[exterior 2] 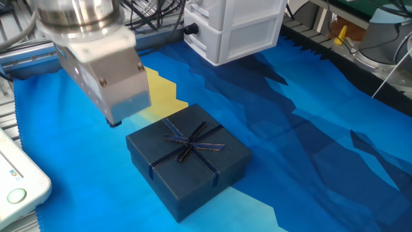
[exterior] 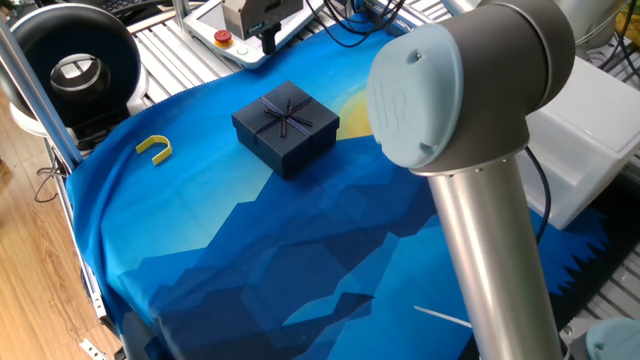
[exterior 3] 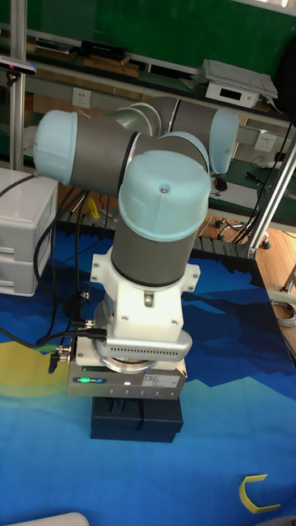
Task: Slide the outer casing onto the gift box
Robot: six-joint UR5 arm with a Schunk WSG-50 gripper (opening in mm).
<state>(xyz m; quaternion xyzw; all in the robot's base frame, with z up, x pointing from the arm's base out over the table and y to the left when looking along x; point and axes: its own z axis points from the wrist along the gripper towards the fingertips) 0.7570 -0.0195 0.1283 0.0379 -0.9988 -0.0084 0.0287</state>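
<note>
The outer casing (exterior: 286, 125) is a dark navy square shell with a thin ribbon cross and bow on top. It rests flat on the blue cloth (exterior: 250, 260). It also shows in the other fixed view (exterior 2: 190, 158) and, just below the wrist, in the tall view (exterior 3: 136, 425). The gift box is hidden; no separate tray shows. My gripper (exterior: 266, 40) hangs above and behind the casing's far-left corner, clear of it and holding nothing. In the other fixed view the gripper (exterior 2: 114, 121) is mostly a silver block, and its fingers barely show.
A yellow U-shaped piece (exterior: 154, 148) lies on the cloth to the left. A white drawer unit (exterior 2: 235, 26) stands to the right of the casing. A white control box with a red button (exterior: 222, 35) sits by the gripper. My arm's big elbow (exterior: 470, 120) fills the right foreground.
</note>
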